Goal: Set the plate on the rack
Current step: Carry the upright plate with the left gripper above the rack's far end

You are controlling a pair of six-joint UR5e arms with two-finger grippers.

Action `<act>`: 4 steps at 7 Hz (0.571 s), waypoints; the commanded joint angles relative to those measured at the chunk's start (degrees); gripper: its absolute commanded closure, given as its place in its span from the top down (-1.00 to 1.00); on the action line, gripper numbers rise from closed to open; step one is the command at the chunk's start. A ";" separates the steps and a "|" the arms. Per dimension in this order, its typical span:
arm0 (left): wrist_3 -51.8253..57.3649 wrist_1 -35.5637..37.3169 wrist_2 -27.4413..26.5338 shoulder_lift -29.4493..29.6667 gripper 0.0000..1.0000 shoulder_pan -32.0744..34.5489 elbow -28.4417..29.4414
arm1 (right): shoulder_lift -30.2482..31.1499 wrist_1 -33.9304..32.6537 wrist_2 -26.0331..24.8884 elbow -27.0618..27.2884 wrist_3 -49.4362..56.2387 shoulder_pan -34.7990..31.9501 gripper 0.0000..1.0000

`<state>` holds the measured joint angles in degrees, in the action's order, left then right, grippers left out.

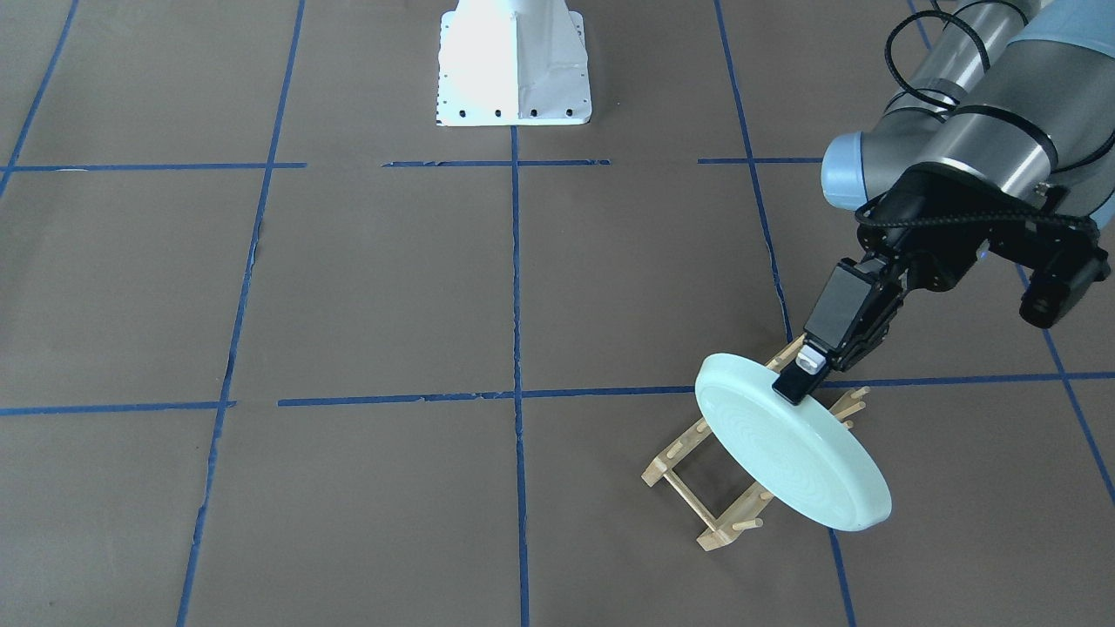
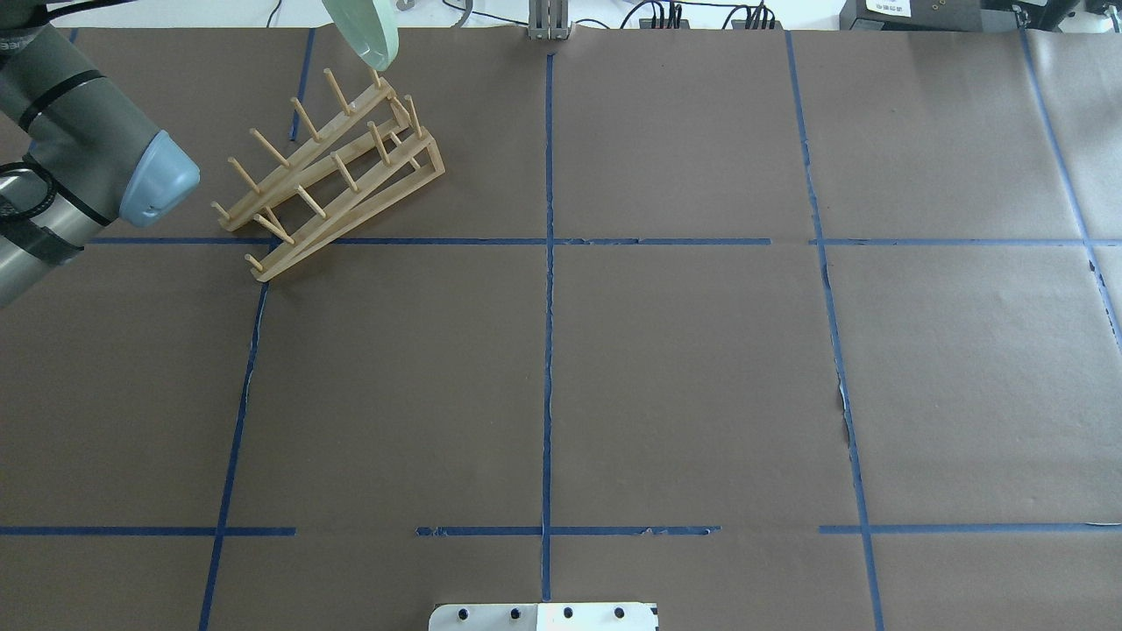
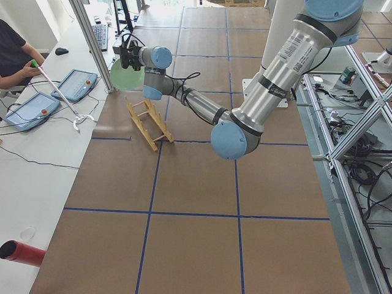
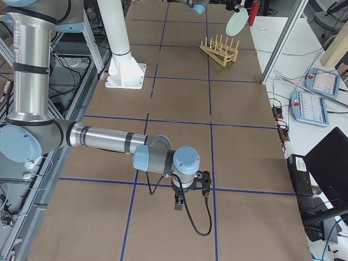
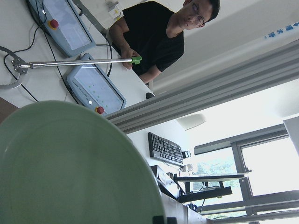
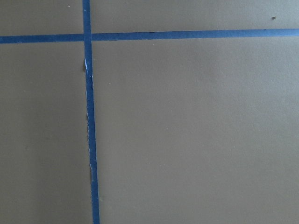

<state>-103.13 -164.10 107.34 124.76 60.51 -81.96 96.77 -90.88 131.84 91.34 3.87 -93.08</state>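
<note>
Holding plate [image 1: 793,448] tilted in the air above rack [image 1: 678,451] with left gripper [image 1: 794,381] clenched on its rim, risking catching a peg and tipping the light rack if lowering off-slot.

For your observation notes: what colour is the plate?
The plate is pale mint green, clearest in the front-facing view.

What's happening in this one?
The left pincer grips the plate by its rim and holds it tilted in the air above the rack, near the end away from the robot. The plate is not yet slotted in. The right arm sits low over the table far off, taking no part.
</note>
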 commanded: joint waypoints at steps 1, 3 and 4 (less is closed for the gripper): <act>0.56 -3.14 -0.28 0.31 -1.00 0.05 3.64 | 0.00 0.00 0.00 -0.02 0.00 0.00 1.00; 0.56 -3.24 -0.20 -0.04 -1.00 -1.08 3.56 | 0.00 0.00 0.00 0.06 0.00 0.00 1.00; 0.65 -3.24 -0.28 -0.30 -1.00 -2.40 3.65 | 0.00 0.00 0.00 0.06 0.00 0.00 1.00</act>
<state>-102.55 -167.25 107.11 124.74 59.35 -78.41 96.77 -90.88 131.84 91.40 3.87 -93.08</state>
